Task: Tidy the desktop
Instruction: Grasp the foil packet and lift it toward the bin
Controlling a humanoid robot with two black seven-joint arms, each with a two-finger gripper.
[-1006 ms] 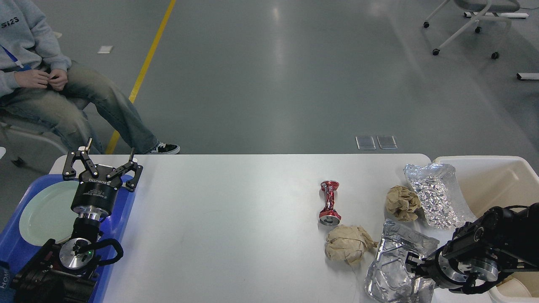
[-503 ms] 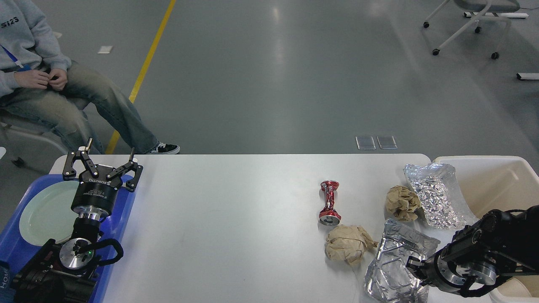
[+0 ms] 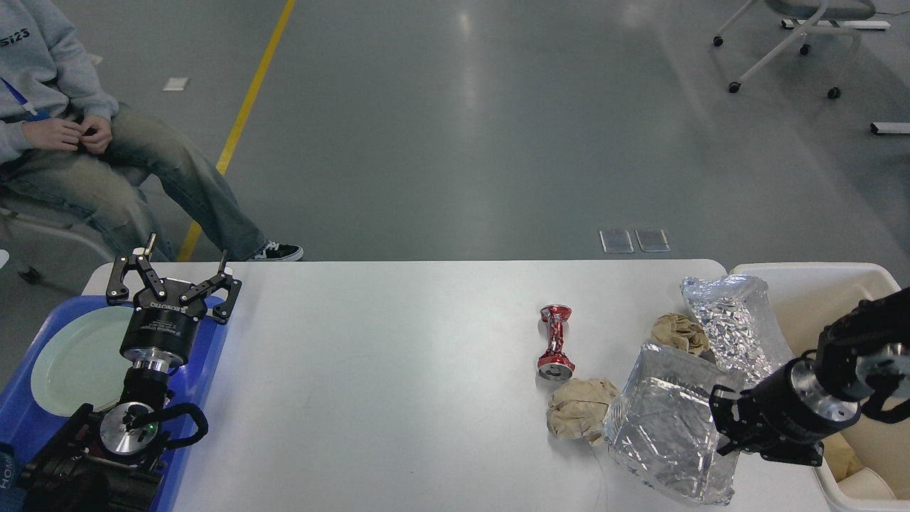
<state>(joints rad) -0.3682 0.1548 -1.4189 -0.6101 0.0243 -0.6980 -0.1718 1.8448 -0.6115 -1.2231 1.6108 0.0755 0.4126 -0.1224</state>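
The white desktop (image 3: pixel 398 370) carries litter on its right side. A crushed red can (image 3: pixel 555 343) lies near the middle right, with a crumpled brown paper ball (image 3: pixel 577 418) just in front of it. My right gripper (image 3: pixel 726 427) is shut on the edge of a silver foil bag (image 3: pixel 668 427), which it holds raised and tilted above the table. A second paper ball (image 3: pixel 679 333) and another foil bag (image 3: pixel 736 320) lie behind it. My left gripper (image 3: pixel 178 274) hangs open and empty over the blue tray (image 3: pixel 28 427).
A pale green plate (image 3: pixel 75 359) sits in the blue tray at the left edge. A beige bin (image 3: pixel 817 299) stands off the table's right end, with paper inside at its near corner. A seated person is beyond the far left corner.
My right gripper has risen and swung back to the right, lifting the near foil bag off the table and tipping it up. The left arm has stayed still.
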